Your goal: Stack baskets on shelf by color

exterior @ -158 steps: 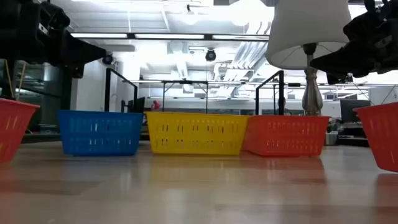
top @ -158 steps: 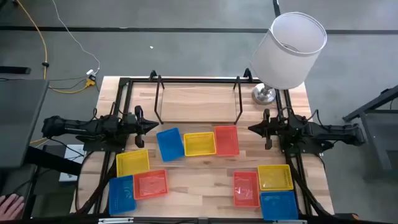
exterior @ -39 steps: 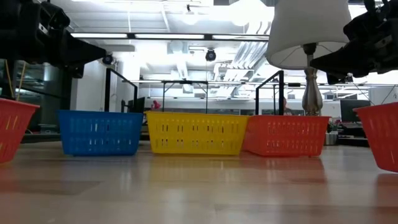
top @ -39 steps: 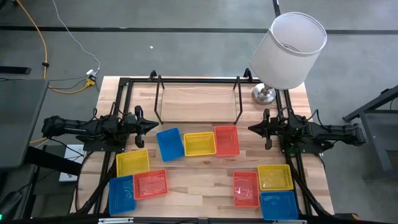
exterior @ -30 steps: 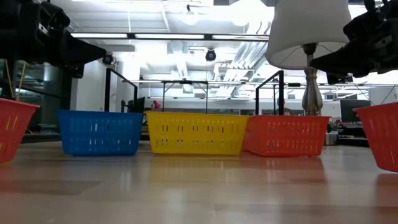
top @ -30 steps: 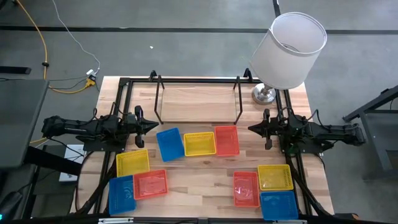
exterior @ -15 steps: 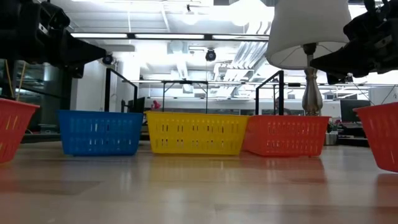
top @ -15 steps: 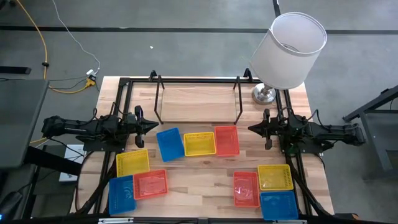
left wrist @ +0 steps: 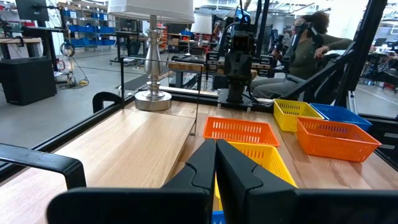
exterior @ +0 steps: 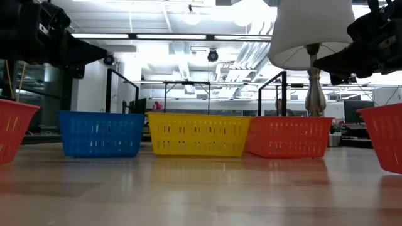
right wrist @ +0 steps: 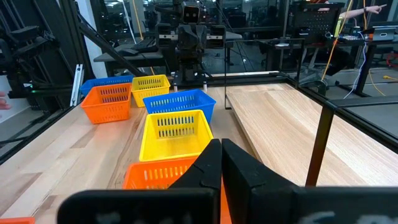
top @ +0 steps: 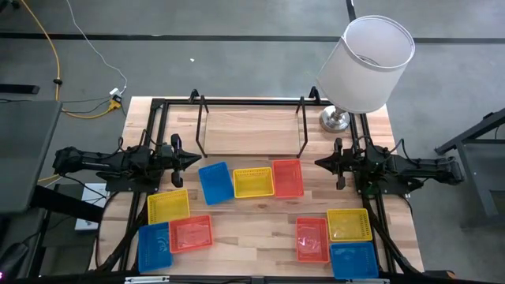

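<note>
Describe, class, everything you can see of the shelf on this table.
The shelf is a flat light-wood board held in a thin black wire frame with an upright loop at each end. It lies level at the table's far edge, between the two arms, with the lamp at its right end. Nothing rests on it yet; all nine baskets sit on the table in front of it, the nearest row of three close to its front edge.

the table [top: 260, 237] was pale wood with a smooth, faintly glossy finish. the baskets [top: 252, 182] were slotted plastic. the shelf [top: 248, 130] paired light wood with thin black metal wire.
</note>
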